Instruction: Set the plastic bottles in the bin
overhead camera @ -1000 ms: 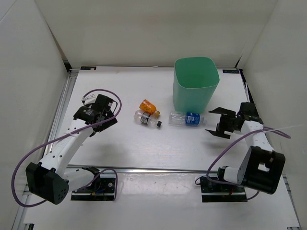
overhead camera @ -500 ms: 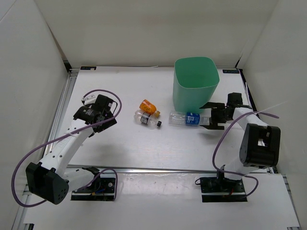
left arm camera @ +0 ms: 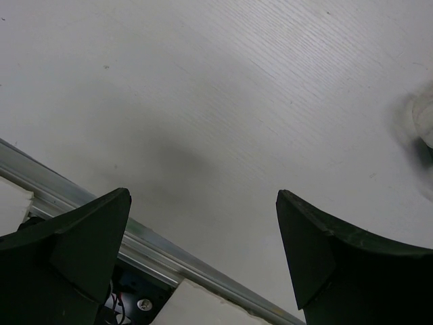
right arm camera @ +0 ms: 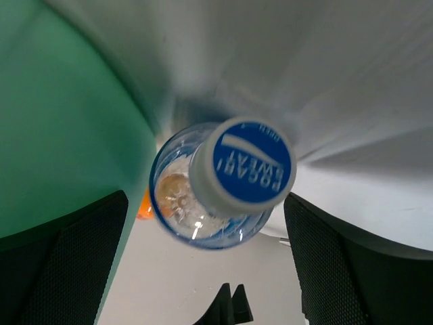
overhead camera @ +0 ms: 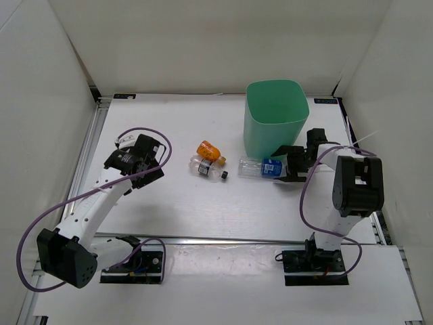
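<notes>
1. As far as the views show, no bottle is in the bin (overhead camera: 270,135) yet. What can be seen of its inside from above looks bare, though the bottom is not clear
2. Three bottles lie on the table (overhead camera: 169,210): the blue-label bottle (overhead camera: 262,167) just beside the bin's near wall, and the orange bottle (overhead camera: 209,150) and the black-cap bottle (overhead camera: 205,168) close together to its left. I see no red-capped bottle
3. The blue-label bottle lies on its side, its long axis running left to right across the table. Its blue cap points towards the robot's right and faces straight into the right wrist camera
4. The right gripper (overhead camera: 285,166) sits at that cap end, its fingers spread wide on either side of the cap and not touching it, so I judge the grasp not yet made
5. The left gripper (left arm camera: 201,203) hangs over bare table, fingers apart, holding nothing
</notes>
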Action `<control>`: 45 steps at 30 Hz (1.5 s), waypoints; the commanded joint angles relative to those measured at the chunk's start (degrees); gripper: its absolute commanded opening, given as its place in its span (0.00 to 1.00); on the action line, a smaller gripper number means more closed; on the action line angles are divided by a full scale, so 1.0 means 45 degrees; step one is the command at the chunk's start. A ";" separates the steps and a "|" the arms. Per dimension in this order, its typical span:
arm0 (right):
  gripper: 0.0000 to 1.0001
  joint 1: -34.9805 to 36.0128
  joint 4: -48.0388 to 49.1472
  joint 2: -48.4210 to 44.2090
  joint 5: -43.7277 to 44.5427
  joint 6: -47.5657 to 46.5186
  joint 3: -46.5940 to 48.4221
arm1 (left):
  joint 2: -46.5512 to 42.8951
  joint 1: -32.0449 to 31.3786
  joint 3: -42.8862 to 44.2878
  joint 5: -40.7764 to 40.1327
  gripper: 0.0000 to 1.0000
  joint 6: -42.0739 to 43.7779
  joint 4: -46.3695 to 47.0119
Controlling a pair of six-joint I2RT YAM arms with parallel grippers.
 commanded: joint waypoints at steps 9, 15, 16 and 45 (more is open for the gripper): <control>0.86 0.0500 0.0386 0.1270 0.0024 -0.0053 0.0441 | 0.0042 -0.0063 -0.0360 -0.0469 1.00 -0.0020 -0.0713; 0.60 0.0500 0.0386 0.1409 0.0023 -0.0170 0.0441 | 0.0042 -0.0063 -0.0360 -0.0586 1.00 -0.0136 -0.0831; 0.57 0.0500 0.0386 0.1293 0.0023 -0.0325 0.0305 | 0.0042 -0.0063 -0.0360 -0.0586 1.00 -0.0137 -0.0831; 0.39 0.0599 -0.6076 -0.4339 0.0898 -0.7807 1.1815 | 0.0451 -0.0063 -0.0497 -0.0197 1.00 0.0000 0.0341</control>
